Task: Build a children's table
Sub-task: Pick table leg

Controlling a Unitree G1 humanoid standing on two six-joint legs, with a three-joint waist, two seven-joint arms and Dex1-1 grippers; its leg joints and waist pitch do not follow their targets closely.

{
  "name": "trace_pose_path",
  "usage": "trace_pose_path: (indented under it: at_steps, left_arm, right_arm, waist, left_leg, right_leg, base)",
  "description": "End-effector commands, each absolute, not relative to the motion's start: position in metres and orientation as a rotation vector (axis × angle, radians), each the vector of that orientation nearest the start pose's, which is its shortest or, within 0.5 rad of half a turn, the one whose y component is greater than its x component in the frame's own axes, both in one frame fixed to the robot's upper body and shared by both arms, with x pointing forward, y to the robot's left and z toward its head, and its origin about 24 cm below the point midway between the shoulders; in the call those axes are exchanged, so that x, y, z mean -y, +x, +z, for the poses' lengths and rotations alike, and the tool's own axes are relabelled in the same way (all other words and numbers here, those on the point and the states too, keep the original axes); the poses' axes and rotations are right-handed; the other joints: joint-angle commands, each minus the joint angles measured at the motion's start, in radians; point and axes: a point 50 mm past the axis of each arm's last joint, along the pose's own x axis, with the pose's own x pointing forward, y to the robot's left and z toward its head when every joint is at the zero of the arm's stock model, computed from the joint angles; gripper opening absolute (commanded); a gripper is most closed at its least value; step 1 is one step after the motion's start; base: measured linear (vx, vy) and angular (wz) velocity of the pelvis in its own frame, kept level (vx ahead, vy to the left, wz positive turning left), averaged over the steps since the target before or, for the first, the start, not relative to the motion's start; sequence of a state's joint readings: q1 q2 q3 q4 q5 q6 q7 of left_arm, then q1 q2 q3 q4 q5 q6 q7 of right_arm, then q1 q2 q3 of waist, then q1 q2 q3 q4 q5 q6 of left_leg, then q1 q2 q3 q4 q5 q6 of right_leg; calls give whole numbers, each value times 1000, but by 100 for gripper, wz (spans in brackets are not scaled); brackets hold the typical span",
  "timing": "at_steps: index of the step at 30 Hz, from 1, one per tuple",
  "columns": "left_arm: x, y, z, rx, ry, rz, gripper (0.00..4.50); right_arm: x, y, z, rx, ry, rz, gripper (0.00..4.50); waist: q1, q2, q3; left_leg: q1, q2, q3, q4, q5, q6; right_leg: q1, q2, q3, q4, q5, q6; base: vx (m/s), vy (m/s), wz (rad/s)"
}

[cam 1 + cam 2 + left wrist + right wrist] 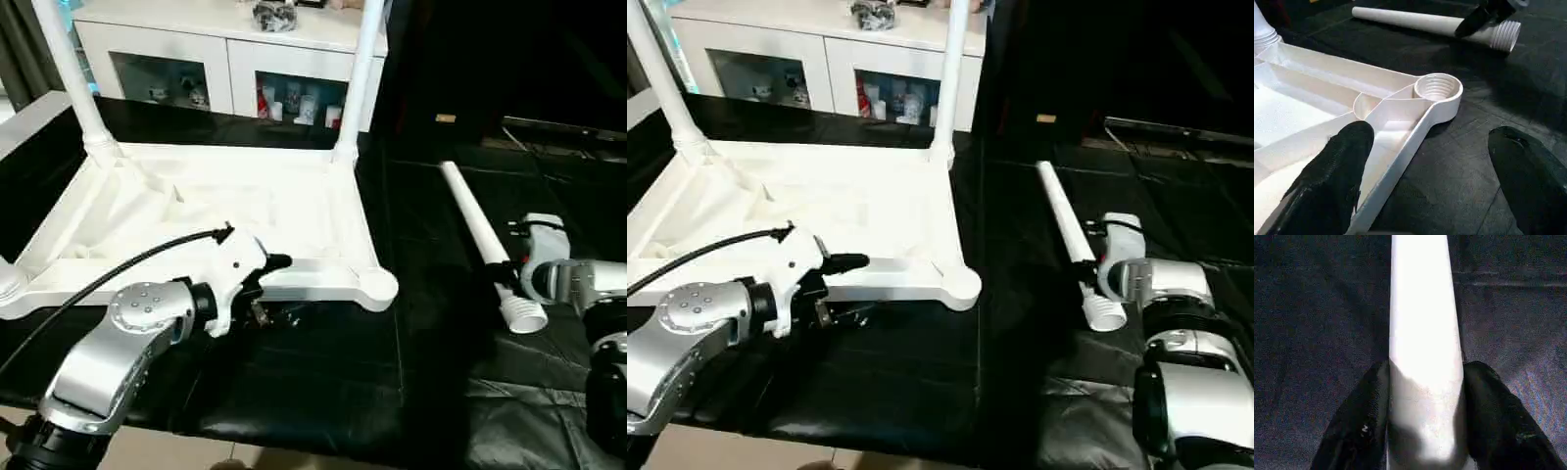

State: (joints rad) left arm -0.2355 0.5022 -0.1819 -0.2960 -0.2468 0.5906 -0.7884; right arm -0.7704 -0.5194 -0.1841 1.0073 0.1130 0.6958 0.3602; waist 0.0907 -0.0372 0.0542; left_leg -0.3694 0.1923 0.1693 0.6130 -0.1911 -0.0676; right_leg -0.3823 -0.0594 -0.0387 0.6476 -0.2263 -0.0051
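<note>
White: 1 tabletop (225, 211), 3 upright legs (358, 78), 1 loose leg (475, 230).

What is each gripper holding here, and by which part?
The right gripper is clamped on the loose white leg lying on the black mat, near its threaded end. The left gripper is open, straddling the tabletop rim, holding nothing.

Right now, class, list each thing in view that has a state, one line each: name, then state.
Tabletop: upside down, ribs up.
Three fitted legs: upright in corner sockets.
Near corner socket: empty, threads showing.
Loose leg: lying on the black mat.
Left gripper: open, astride the tabletop's rim.
Right gripper: fingers against the loose leg.
</note>
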Motion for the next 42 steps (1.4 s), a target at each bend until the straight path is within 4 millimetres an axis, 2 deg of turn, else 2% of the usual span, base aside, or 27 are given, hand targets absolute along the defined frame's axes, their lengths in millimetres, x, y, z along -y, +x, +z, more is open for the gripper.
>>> trace_pose_path:
  at_steps: [1,5,6,7,8,9,10,12,13,14,16,18,19,20,21,22,23,26,27,28,29,31,33,38,42]
  left_arm:
    - [-135,260,106,-267,252,-1012,420]
    - [-133,262,108,-254,239,-1011,420]
    - [-131,265,111,-237,224,-1004,420]
    - [-127,271,117,-201,199,-983,420]
    - [-126,273,118,-191,189,-974,420]
    - [-126,274,119,-185,184,-969,420]
    - [-124,276,121,-173,179,-959,420]
    - [-118,286,129,-120,148,-913,420]
    - [-116,289,130,-109,142,-901,420]
    - [-115,290,132,-103,137,-894,420]
    - [-111,297,137,-75,114,-866,420]
    - [-105,304,146,-32,67,-844,420]
    - [-105,304,146,-31,66,-844,420]
    - [-98,311,158,-2,-20,-842,420]
    - [-98,311,158,-1,-24,-843,420]
    - [-96,314,163,5,-68,-845,420]
    - [-94,317,169,13,-119,-853,420]
    - [-90,325,184,39,-225,-864,420]
    - [-88,331,194,60,-295,-863,420]
    - [-88,331,194,61,-297,-863,420]
    - [-86,336,202,63,-366,-869,420]
    - [-83,338,206,62,-410,-889,450]
    - [-74,338,215,73,-454,-950,450]
    - [-58,338,226,69,-533,-1026,450]
    - [-52,337,229,58,-579,-1063,450]
  right_arm:
    - [295,333,48,-826,126,-59,186]
    - [295,336,54,-786,136,-48,186]
    - [298,341,63,-695,152,-46,186]
    - [300,345,79,-562,224,-40,186]
    - [300,346,83,-537,253,-43,186]
    - [300,346,85,-530,270,-46,186]
    - [299,348,91,-475,307,-35,186]
    - [293,351,109,-305,402,24,186]
    - [291,351,112,-288,410,34,186]
    - [290,351,113,-276,415,41,186]
    - [282,352,122,-188,457,86,186]
    - [269,351,135,-68,529,207,186]
    - [268,351,135,-65,531,210,186]
    - [250,345,148,52,648,390,186]
    - [249,344,149,55,653,397,186]
    - [242,341,153,83,709,467,186]
    - [234,336,158,113,740,556,185]
    - [213,326,161,114,726,697,185]
    - [200,321,162,108,713,761,185]
    - [200,321,162,108,712,763,185]
    - [188,316,165,108,721,835,185]
    - [180,313,167,105,730,890,185]
    - [168,308,168,88,731,951,185]
    - [156,298,170,86,741,1044,185]
    - [153,295,168,71,716,1057,185]
  waist:
    - [2,3,-61]
    - [1,4,-61]
    - [2,4,-62]
    - [4,9,-61]
    - [7,6,-63]
    - [8,2,-66]
    - [11,12,-65]
    - [12,10,-66]
    - [12,13,-65]
    - [9,11,-66]
    - [10,11,-67]
    - [10,8,-68]
    - [11,10,-67]
    - [11,11,-67]
    - [13,13,-67]
    - [12,11,-67]
    - [15,10,-67]
    - [24,11,-66]
    - [28,10,-64]
    - [29,12,-65]
    - [29,14,-64]
    - [30,12,-64]
    - [31,13,-63]
    - [40,12,-65]
    - [46,11,-67]
  left_leg:
    - [11,27,0,-71,-148,-40]
    - [11,27,-1,-71,-150,-39]
    - [11,26,0,-71,-145,-38]
    - [10,27,0,-70,-153,-39]
    - [14,28,2,-69,-150,-35]
    - [12,27,-1,-70,-130,-31]
    - [10,25,-1,-69,-110,-20]
    - [8,25,1,-67,-102,-11]
    - [9,24,3,-67,-103,-3]
    - [5,24,-1,-69,-89,-1]
    - [8,24,0,-68,-85,3]
    - [8,25,0,-68,-83,13]
    - [8,26,-1,-69,-84,19]
    - [9,27,-1,-70,-86,22]
    - [12,27,2,-69,-92,26]
    - [7,28,-2,-71,-80,32]
    - [9,28,-1,-69,-76,39]
    - [10,28,-2,-69,-67,40]
    - [8,28,-2,-70,-72,35]
    - [10,27,-2,-70,-75,28]
    - [10,28,-4,-73,-80,22]
    - [11,28,-6,-74,-93,13]
    - [9,27,-5,-75,-87,4]
    - [7,28,-6,-75,-55,4]
    - [5,27,-6,-73,-29,10]
  right_leg:
    - [39,-65,37,-76,-80,-228]
    - [39,-65,37,-76,-78,-230]
    - [39,-65,37,-76,-68,-232]
    - [39,-66,39,-77,-64,-229]
    - [41,-64,41,-75,-36,-225]
    - [46,-63,38,-71,-15,-229]
    - [44,-63,38,-69,7,-231]
    - [47,-64,39,-69,24,-233]
    - [45,-63,40,-73,25,-229]
    - [50,-62,37,-71,32,-232]
    - [48,-63,38,-72,31,-235]
    - [49,-63,38,-73,31,-234]
    - [49,-65,39,-72,34,-236]
    - [48,-65,37,-74,30,-239]
    - [48,-65,40,-73,38,-243]
    - [52,-65,38,-70,56,-249]
    - [49,-65,38,-70,59,-253]
    - [47,-67,38,-75,37,-252]
    - [48,-69,38,-77,17,-246]
    - [47,-69,38,-79,3,-240]
    - [46,-70,37,-80,-10,-236]
    - [46,-71,37,-82,-35,-233]
    - [46,-72,38,-83,-38,-228]
    - [48,-74,38,-80,16,-217]
    - [51,-73,38,-77,57,-219]
  base:
    - [0,0,0]
    - [0,0,0]
    - [0,0,0]
    - [0,0,0]
    - [0,0,0]
    - [0,0,0]
    - [0,0,0]
    - [0,0,0]
    - [0,0,0]
    - [0,0,0]
    - [0,0,0]
    - [0,0,0]
    - [0,0,0]
    - [0,0,0]
    - [0,0,0]
    - [0,0,0]
    - [0,0,0]
    - [0,0,0]
    - [0,0,0]
    - [0,0,0]
    - [0,0,0]
    - [0,0,0]
    - [0,0,0]
    - [0,0,0]
    - [0,0,0]
